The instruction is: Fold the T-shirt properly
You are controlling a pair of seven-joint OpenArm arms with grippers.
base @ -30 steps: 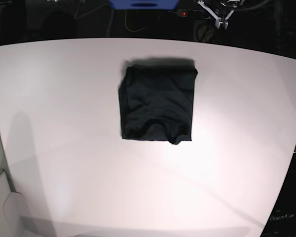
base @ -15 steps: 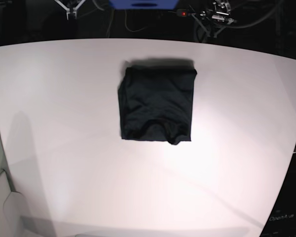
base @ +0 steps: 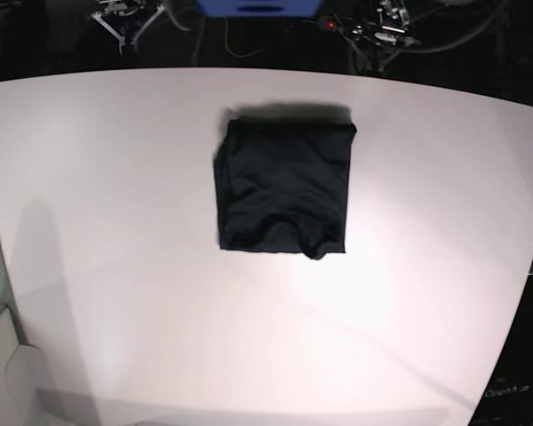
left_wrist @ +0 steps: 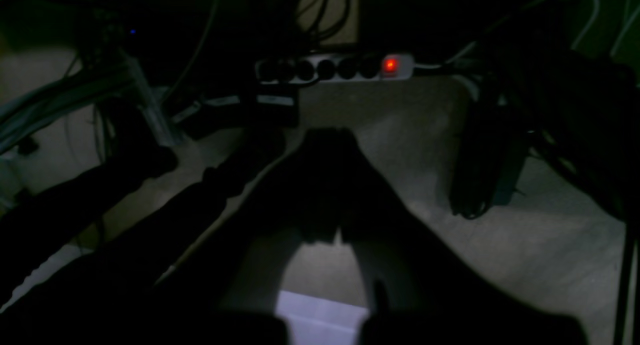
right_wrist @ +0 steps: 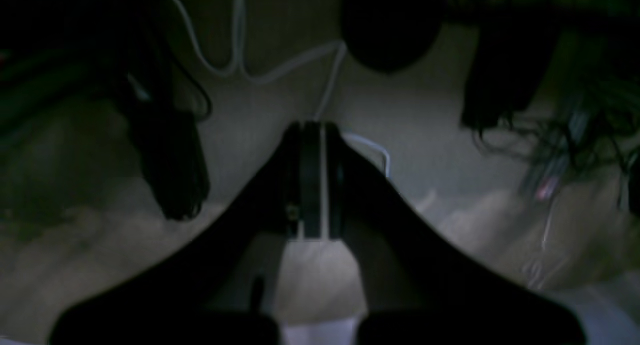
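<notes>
Observation, standing beside the table. The T-shirt (base: 282, 188) lies in the middle of the white table (base: 115, 266), slightly toward the far edge, already reduced to a compact, roughly rectangular packet. Sides look fairly straight; the near edge is uneven, with a small bulge and a corner poking out at the near right. Surface shows soft wrinkles.

Both arms sit beyond the far edge of the table, well apart from the garment. The left gripper (left_wrist: 327, 185) has its jaws pressed together with nothing between them; its wrist view looks down at the floor, cables and a power strip (left_wrist: 335, 67) with a red light on. The right gripper (right_wrist: 312, 180) is likewise closed and empty, with only floor and loose cables under it. In the base view only small parts of both arms show at the top edge.

Judgement on handling: the fabric looks thin, soft and light. It will drape and sag rather than hold a shape, and the stacked layers can slide over one another if lifted from one point. If the near edge needs tidying, the best hold is probably a pinch at the protruding near-right corner, taking all layers together, or a flat push along the edge. Lifting from the middle would likely open the fold.

Judgement on progress: folding appears essentially finished; only minor squaring remains, if any.
</notes>
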